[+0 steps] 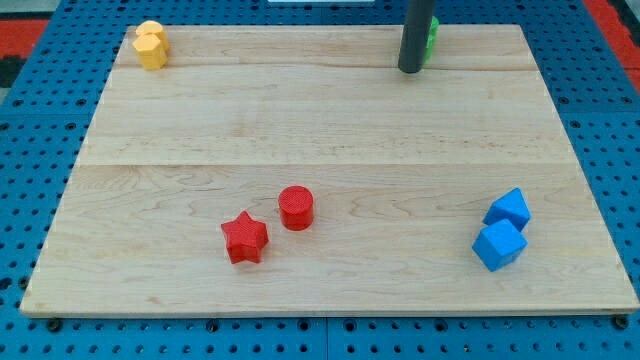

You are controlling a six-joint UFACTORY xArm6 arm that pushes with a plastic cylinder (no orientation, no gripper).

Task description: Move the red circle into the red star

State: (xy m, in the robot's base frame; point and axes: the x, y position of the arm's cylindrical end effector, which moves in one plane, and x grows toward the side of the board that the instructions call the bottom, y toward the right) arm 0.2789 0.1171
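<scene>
The red circle (296, 208) stands on the wooden board at the lower middle. The red star (245, 239) lies just to its lower left, with a narrow gap between them. My tip (410, 70) is at the view's top, right of the middle, far from both red blocks. It stands right in front of a green block (432, 36), which the rod mostly hides.
Two yellow blocks (151, 45) sit together at the top left corner. Two blue blocks, one (509, 209) above the other (499, 245), sit near the right edge at the lower right. The board (330, 130) lies on a blue pegboard.
</scene>
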